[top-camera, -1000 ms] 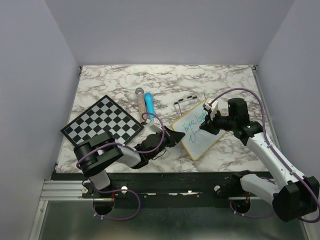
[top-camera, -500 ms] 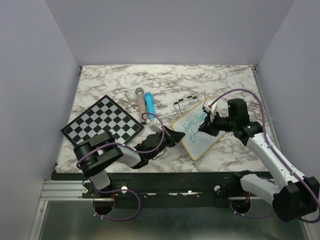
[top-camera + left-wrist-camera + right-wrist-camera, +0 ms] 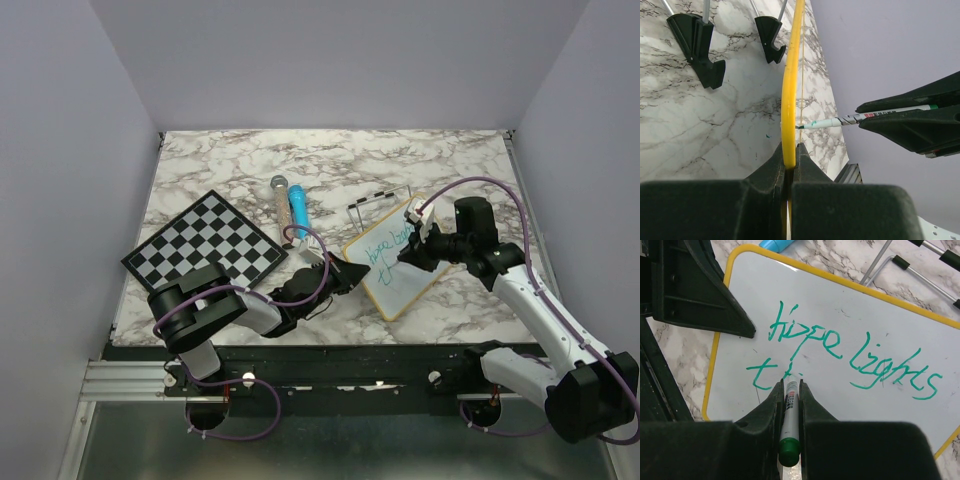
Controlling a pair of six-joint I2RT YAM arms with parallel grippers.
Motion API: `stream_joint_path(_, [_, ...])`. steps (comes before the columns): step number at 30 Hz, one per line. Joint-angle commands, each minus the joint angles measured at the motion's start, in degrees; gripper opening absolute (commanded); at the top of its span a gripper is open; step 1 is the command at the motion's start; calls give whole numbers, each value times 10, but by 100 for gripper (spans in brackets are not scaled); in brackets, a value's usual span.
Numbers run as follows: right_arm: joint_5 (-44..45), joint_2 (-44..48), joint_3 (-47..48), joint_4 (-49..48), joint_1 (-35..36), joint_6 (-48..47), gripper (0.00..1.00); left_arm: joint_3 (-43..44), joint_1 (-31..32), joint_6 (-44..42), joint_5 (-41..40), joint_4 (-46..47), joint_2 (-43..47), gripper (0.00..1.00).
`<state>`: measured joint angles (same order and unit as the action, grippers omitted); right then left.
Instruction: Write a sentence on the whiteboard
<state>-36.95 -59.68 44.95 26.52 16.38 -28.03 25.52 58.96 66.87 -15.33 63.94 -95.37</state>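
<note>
The whiteboard (image 3: 400, 275), yellow-framed, sits right of centre on the marble tabletop (image 3: 250, 160), between the two arms. Its long axis runs on a diagonal from near left to far right. The writing face is turned up toward the right arm. How steeply it leans I cannot tell.

The sentence (image 3: 812, 340) follows that long axis in green. "Hope lights" fills the upper line, and below it stand a "t" and the start of another letter.

A green marker (image 3: 790, 405) points tip-first at the board face, its capped end toward the wrist. The tip touches the lower line just past the "t". The right pincer (image 3: 789, 385) is clamped shut on the marker's barrel.

The left pincer (image 3: 789, 150) is closed on the board's near left edge, with the yellow rim pinched between its pads.

Just beyond the board stands a wire stand (image 3: 375, 200) with black feet. Farther left lie a blue tube (image 3: 298, 210) and a chessboard (image 3: 205, 248), set corner-on.
</note>
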Motion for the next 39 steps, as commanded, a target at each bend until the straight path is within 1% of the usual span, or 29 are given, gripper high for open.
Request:
stream_joint_path(1, [43, 2, 3, -19, -3, 16, 0, 0, 3, -3, 3, 51, -3, 0])
stream_joint_path(7, [54, 1, 1, -25, -2, 22, 1, -1, 3, -2, 2, 52, 0, 0])
stream_joint_path(12, [41, 1, -4, -16, -2, 14, 1, -3, 2, -3, 2, 53, -1, 0])
stream_joint_path(21, [2, 0, 5, 55, -2, -32, 0, 1, 2, -2, 3, 53, -3, 0])
stream_joint_path(30, [17, 16, -6, 87, -2, -51, 1, 3, 2, -2, 4, 51, -4, 0])
stream_joint_path(33, [44, 18, -3, 88, -2, -47, 1, 2, 3, -3, 4, 51, -3, 0])
stream_joint_path(35, [61, 24, -3, 72, -2, -38, 1, 2, 2, -3, 4, 51, -3, 0])
stream_joint_path(39, [47, 42, 8, 49, -2, -8, 1, 1, 2, -3, 4, 50, -3, 0])
